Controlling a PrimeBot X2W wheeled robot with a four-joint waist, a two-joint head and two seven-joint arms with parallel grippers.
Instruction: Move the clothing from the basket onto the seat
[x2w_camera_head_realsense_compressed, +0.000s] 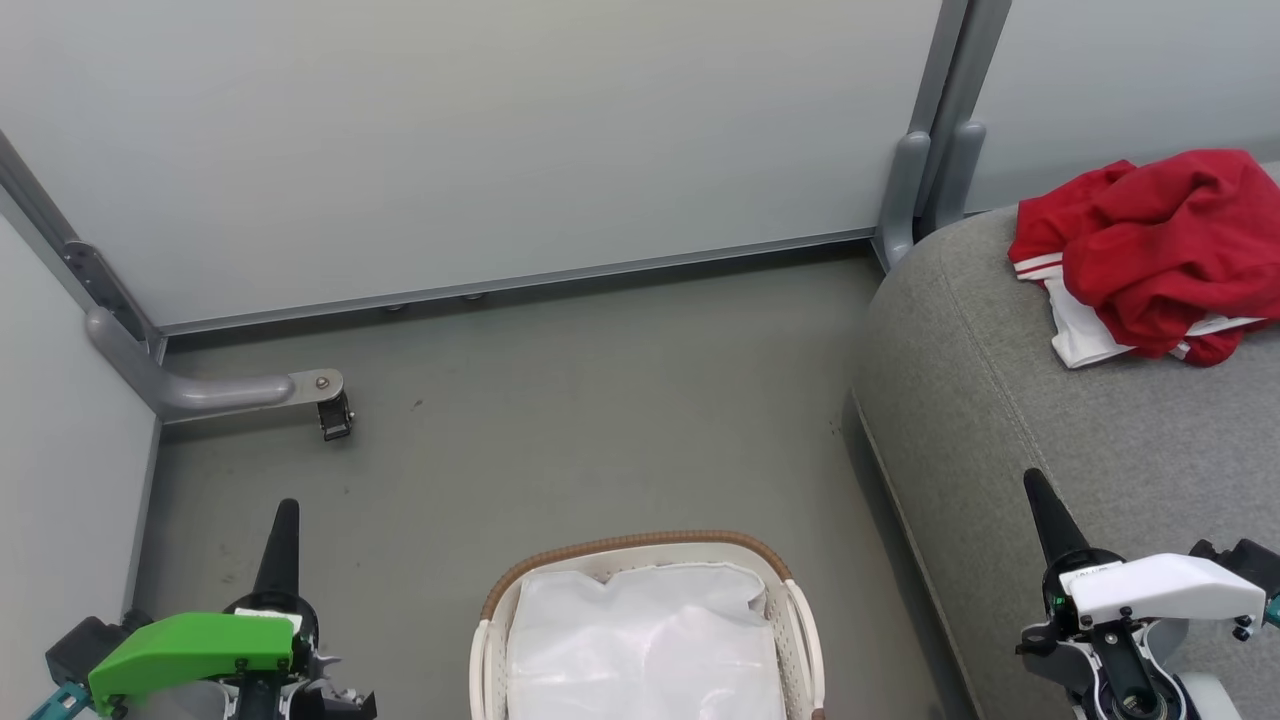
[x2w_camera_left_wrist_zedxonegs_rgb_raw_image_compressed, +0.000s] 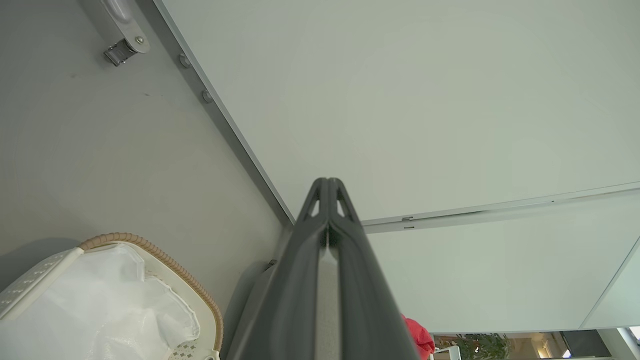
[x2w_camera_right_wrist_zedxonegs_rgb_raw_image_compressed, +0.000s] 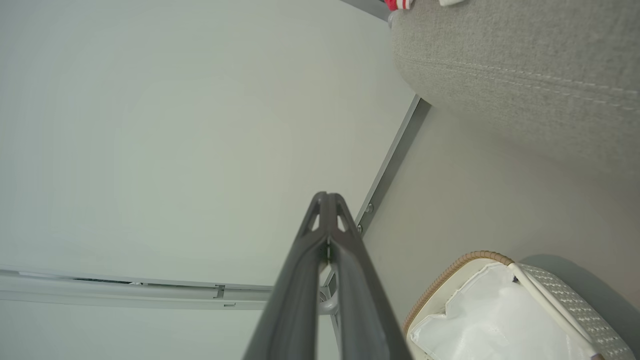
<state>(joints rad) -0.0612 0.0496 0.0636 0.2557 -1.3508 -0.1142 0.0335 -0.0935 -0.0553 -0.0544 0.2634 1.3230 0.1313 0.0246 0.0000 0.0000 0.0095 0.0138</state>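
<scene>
The red clothing (x2w_camera_head_realsense_compressed: 1150, 255) with white trim lies bunched on the grey seat (x2w_camera_head_realsense_compressed: 1050, 430) at the upper right of the head view; a red scrap of the clothing (x2w_camera_left_wrist_zedxonegs_rgb_raw_image_compressed: 417, 337) peeks past my fingers in the left wrist view. The white basket (x2w_camera_head_realsense_compressed: 492, 640) with a brown woven rim sits on the floor at bottom centre, showing just its white liner (x2w_camera_head_realsense_compressed: 640, 640). My left gripper (x2w_camera_head_realsense_compressed: 285, 510) is shut and holds nothing, left of the basket. My right gripper (x2w_camera_head_realsense_compressed: 1035, 490) is shut and holds nothing, over the seat's front part. Both wrist views show fingers pressed together.
Pale partition walls (x2w_camera_head_realsense_compressed: 480, 140) close off the far side and the left. A grey foot with a caster (x2w_camera_head_realsense_compressed: 335, 415) juts onto the grey floor (x2w_camera_head_realsense_compressed: 600, 420) at left. A grey post (x2w_camera_head_realsense_compressed: 935, 150) stands in the corner by the seat.
</scene>
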